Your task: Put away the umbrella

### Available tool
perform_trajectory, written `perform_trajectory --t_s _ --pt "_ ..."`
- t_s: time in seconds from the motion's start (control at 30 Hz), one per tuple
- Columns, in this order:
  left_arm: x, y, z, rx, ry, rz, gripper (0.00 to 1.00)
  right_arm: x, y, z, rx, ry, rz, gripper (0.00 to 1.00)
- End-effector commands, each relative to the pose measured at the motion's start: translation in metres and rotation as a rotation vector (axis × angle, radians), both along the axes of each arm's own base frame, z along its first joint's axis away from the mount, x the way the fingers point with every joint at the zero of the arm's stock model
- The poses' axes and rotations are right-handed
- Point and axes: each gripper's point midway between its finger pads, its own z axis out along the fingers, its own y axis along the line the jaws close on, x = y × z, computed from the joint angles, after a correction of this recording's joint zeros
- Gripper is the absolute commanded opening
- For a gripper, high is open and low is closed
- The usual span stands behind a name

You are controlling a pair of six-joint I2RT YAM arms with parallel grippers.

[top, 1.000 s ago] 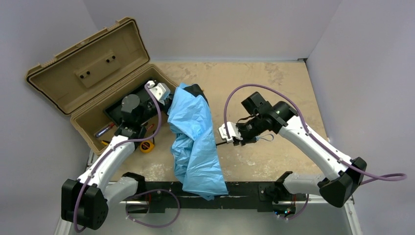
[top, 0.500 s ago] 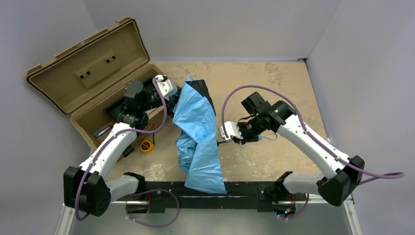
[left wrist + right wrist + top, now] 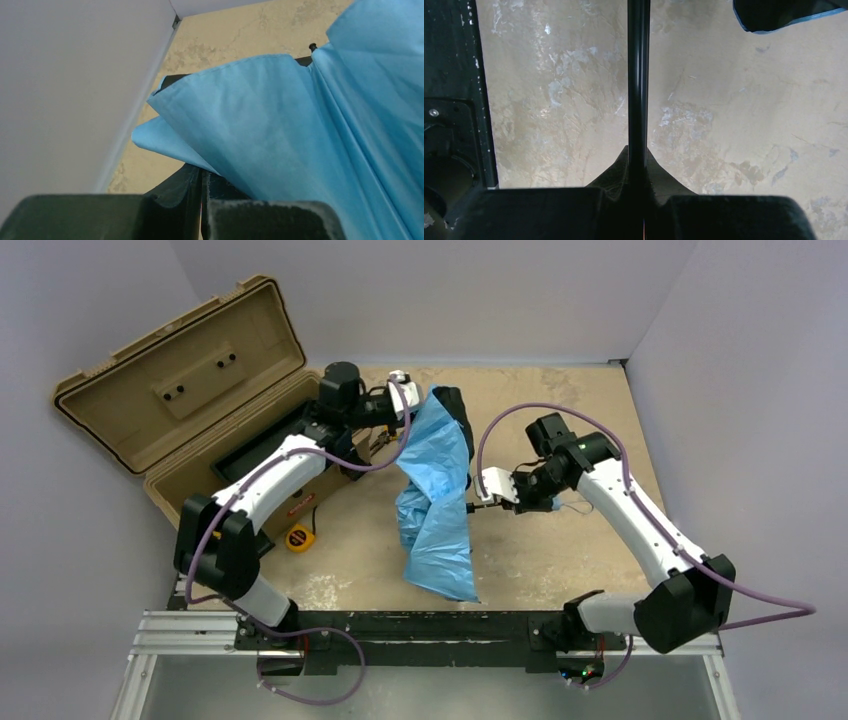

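The umbrella (image 3: 435, 505) hangs as a loose light-blue canopy over the middle of the table, black on its inner side at the top. At the canopy's upper edge, my left gripper (image 3: 407, 392) is shut on the fabric. In the left wrist view the blue cloth (image 3: 280, 125) spreads out from the closed fingertips (image 3: 202, 172). My right gripper (image 3: 482, 505) is to the canopy's right, shut on the thin black shaft (image 3: 638, 75), which runs straight out from between its fingers (image 3: 638, 156). A thin blue loop (image 3: 572, 506) shows behind the right wrist.
An open tan toolbox (image 3: 180, 390) stands at the back left with a black tray (image 3: 255, 455) inside. A yellow tape measure (image 3: 298, 537) lies on the table in front of it. A black rail (image 3: 400, 625) runs along the near edge. White walls close in the sides and back.
My left arm swung away from the toolbox toward the back middle, taking the canopy's top edge with it. The umbrella and my right gripper shifted right and slightly back.
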Motion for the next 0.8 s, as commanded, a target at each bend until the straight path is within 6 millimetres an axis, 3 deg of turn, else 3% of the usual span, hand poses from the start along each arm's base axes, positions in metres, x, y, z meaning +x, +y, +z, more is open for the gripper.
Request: perform_trajectory --t_s 0.0,0.23,0.4,0.57,0.77 --pt "0.012 -0.020 -0.001 0.019 -0.057 -0.026 0.00 -0.012 0.000 -0.018 -0.003 0.055 0.072 0.00" --pt "0.023 -0.024 -0.035 0.080 -0.029 -0.016 0.00 -0.021 -0.010 -0.056 -0.023 0.209 0.057 0.00" --pt "0.038 -0.030 -0.058 0.138 -0.004 -0.024 0.00 0.002 -0.021 -0.070 -0.031 0.263 0.013 0.00" --pt "0.060 -0.043 -0.083 0.188 0.069 -0.023 0.00 0.024 -0.011 -0.078 -0.018 0.295 0.024 0.00" --pt "0.080 -0.057 -0.099 0.217 0.094 -0.021 0.00 0.034 -0.009 -0.096 -0.032 0.351 0.033 0.00"
